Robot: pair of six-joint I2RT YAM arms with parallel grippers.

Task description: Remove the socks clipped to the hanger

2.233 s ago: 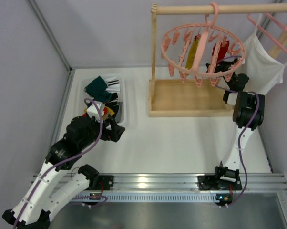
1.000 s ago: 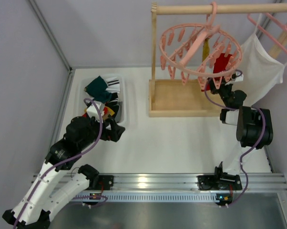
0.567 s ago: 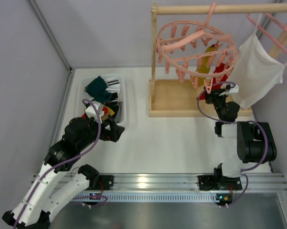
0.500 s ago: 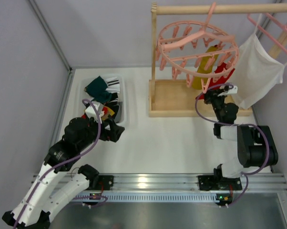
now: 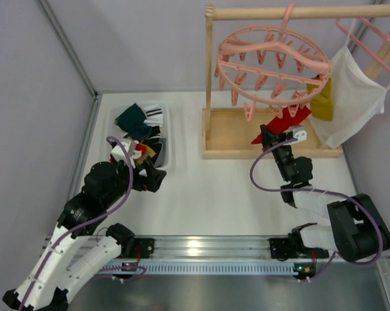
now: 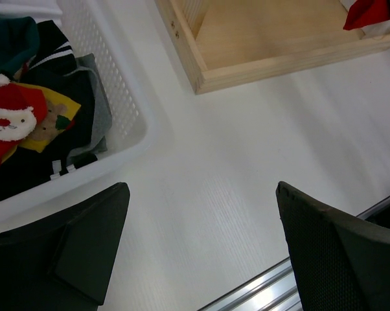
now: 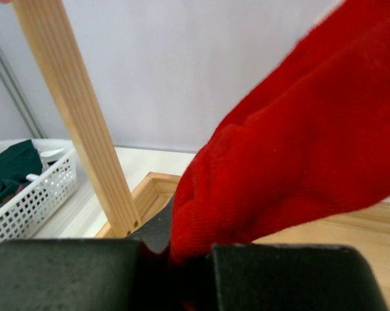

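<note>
The round pink hanger (image 5: 273, 65) hangs by its hook from the wooden rail. A red sock (image 5: 284, 122) slants from its near pegs down to my right gripper (image 5: 268, 137), which is shut on the sock's lower end. I cannot tell whether a peg still holds the top. In the right wrist view the red sock (image 7: 292, 142) bunches out of the shut right gripper (image 7: 192, 259). A mustard sock (image 5: 322, 97) dangles at the ring's right side. My left gripper (image 5: 153, 178) is open and empty beside the basket; the left gripper (image 6: 201, 249) hovers over bare table.
A white basket (image 5: 168, 144) holds teal, striped and other socks (image 5: 131, 118). The wooden rack's base tray (image 5: 237, 133) lies under the hanger, its post (image 7: 78, 116) just left of my right gripper. A white shirt (image 5: 354, 97) hangs at the right.
My right gripper has pulled the red sock down and toward the near left. The hanger has swung and the mustard sock has moved to its right side. The left gripper barely shifted.
</note>
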